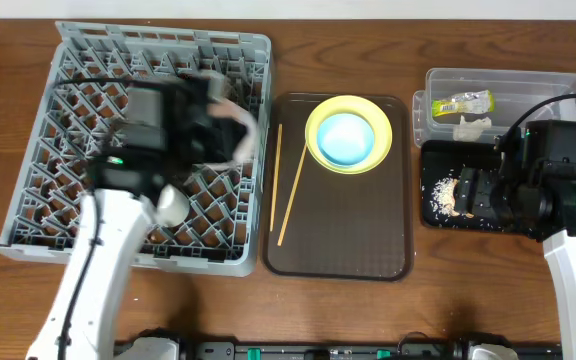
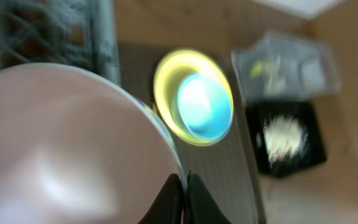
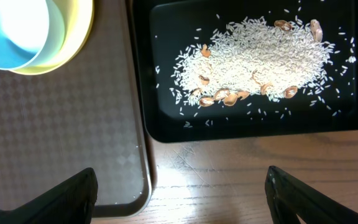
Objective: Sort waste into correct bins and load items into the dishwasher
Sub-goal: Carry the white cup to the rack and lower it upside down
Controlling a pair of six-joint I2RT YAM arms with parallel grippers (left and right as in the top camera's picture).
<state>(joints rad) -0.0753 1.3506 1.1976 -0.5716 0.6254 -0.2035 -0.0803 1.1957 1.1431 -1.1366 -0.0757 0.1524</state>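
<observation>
Pinched by its rim, the white bowl [image 2: 61, 149] fills the left wrist view. The left gripper [image 2: 184, 196] has its jaws closed tight on that thin edge, with the bowl's whole body hanging off to one side of them. From overhead, the grey dish rack [image 1: 158, 35] lies beneath the jaws, and a small white cup [image 1: 173, 203] already sits among the pegs just below and beside them.

A grip that narrow looks risky. The bowl could swivel in the pinch or slip out, or it could clip the cup on the way down and settle crooked on the pegs. Both views are blurred, so I cannot tell whether the bowl is touching the rack.

The right gripper [image 3: 182, 193] has its jaws wide apart and holds nothing. Ahead of them is the black tray [image 3: 241, 124] of rice crumbs [image 3: 260, 59], which a careless dip could scatter. The light blue bowl [image 1: 346, 138], yellow plate [image 1: 380, 112] and chopsticks [image 1: 290, 195] wait on the brown tray [image 1: 338, 230] between the two arms.
</observation>
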